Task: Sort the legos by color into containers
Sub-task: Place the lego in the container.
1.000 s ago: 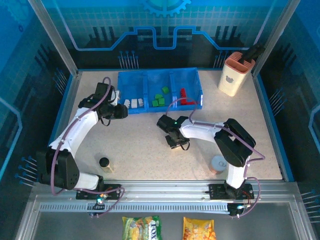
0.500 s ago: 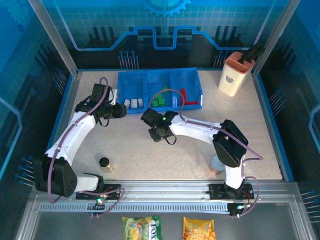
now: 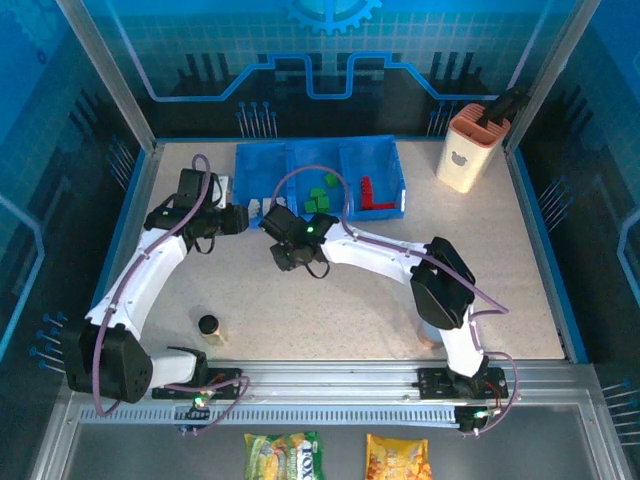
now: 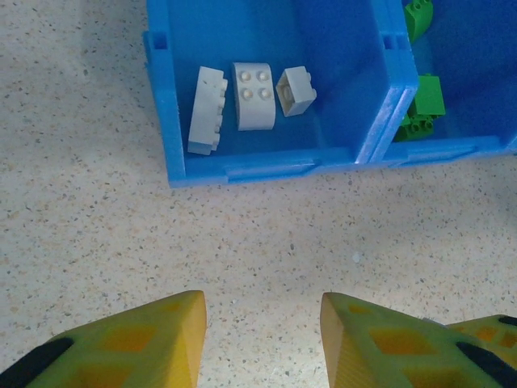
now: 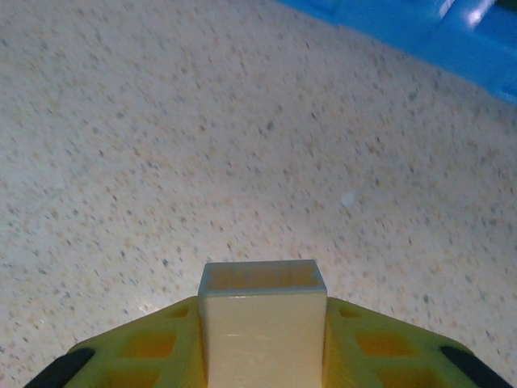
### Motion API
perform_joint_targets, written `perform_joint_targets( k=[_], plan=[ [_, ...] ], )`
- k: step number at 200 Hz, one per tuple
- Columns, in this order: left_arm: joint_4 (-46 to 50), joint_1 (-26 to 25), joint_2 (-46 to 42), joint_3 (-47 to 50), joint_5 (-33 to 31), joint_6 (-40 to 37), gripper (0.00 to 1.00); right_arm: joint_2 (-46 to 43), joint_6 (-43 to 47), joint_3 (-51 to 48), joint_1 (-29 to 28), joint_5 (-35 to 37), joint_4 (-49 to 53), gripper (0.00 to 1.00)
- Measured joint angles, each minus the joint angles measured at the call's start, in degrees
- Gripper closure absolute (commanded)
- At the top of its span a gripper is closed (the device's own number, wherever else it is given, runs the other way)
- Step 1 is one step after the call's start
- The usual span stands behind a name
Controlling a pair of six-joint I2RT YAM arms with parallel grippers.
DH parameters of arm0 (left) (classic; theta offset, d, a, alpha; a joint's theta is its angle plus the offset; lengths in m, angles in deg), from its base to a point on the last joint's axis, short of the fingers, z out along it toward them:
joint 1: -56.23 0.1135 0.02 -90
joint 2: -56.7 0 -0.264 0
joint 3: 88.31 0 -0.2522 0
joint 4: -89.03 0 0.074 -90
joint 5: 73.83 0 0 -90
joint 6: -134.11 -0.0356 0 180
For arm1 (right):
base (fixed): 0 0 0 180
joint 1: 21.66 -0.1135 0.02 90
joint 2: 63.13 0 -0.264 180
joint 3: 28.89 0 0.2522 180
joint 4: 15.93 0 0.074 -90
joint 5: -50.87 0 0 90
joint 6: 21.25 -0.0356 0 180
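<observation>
Nearly done, by the look of it: a cream brick (image 5: 262, 295) sits clamped in the right gripper (image 5: 262, 323) above the table (image 5: 161, 121), short of the blue tray (image 3: 345, 212), where white bricks (image 4: 253, 95), green bricks (image 3: 320, 198) and red bricks (image 3: 372, 192) already lie sorted; the left gripper (image 4: 262, 323) hangs parted, empty.

Bright, even overhead light across all three of my camera views.
From above, the speckled table (image 3: 330, 300) is evenly lit, with faint soft shadows under the arms (image 3: 150, 265); the blue panels (image 3: 320, 40) behind look dim. My left wrist view is crisp on the blue tray (image 4: 266, 166), its divider catching pale glare, while the yellow fingers (image 4: 145, 339) at the bottom go soft. My right wrist view is mostly clear, the cream lego (image 5: 262, 323) nearest the lens included.
</observation>
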Motion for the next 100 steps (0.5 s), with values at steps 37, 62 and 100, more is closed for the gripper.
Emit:
perform_joint_targets(
  k=[37, 62, 100],
  plan=[
    [-0.26, 0.22, -1.18, 0.28, -0.35, 0.02, 0.57, 2.4, 1.18, 4.33, -0.04, 0.02, -3.3, 0.66],
    [-0.39, 0.57, -1.22, 0.28, -0.37, 0.04, 0.56, 4.24, 1.86, 7.32, -0.07, 0.07, -5.49, 0.66],
    [-0.42, 1.44, -1.44, 0.28, -0.35, 0.07, 0.56, 8.92, 3.41, 14.34, -0.22, 1.2, -8.35, 0.67]
  ],
)
